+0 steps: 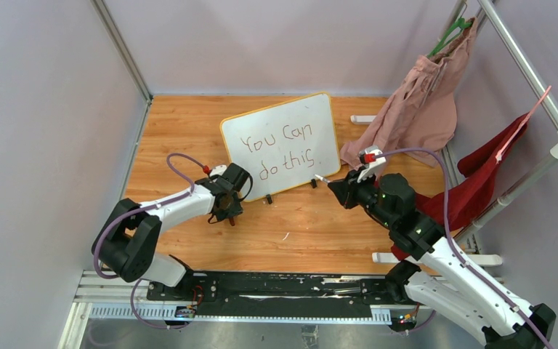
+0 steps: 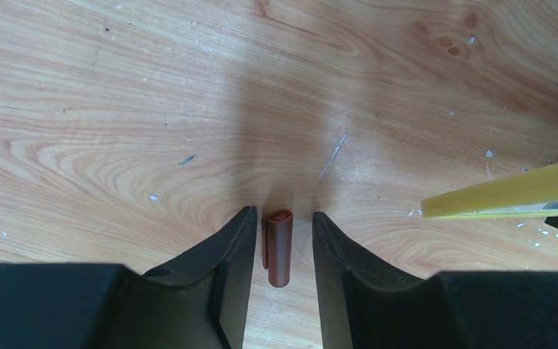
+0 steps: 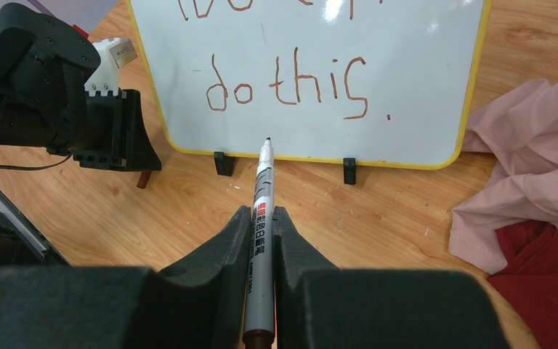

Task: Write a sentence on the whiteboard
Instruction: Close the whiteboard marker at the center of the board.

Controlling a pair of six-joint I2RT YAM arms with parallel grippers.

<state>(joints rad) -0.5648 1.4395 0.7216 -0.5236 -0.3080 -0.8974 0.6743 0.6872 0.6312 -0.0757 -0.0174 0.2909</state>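
whiteboard (image 1: 290, 109): top view; stands tilted back on two black feet at the far middle of the table (image 1: 189, 131), face toward my arms so the pen can reach it.
sentence (image 1: 285, 151): "You Can" over "do this", two lines; reads finished to me.
right gripper (image 1: 336, 186): just near-right of the board's lower right corner, marker (image 1: 322, 178) tip aimed at the board, off its face.
left gripper (image 1: 227, 218): points down at the table, near-left of the board.
left wrist view: jaws released, one on each side of a reddish-brown cap (image 2: 278, 247). A gap shows on its right, so I see no squeeze. I judge I'm lined up to take the cap.
right wrist view: fingers clenched on the marker barrel. The tip points at the yellow bottom frame under "do this", apparently short of touching; a dot follows "this".
pink cloth (image 3: 530, 145): right of the board, red cloth (image 3: 545, 262) nearer; both apart from the writing.
next (my guess): grip the cap, bring pen and cap together.
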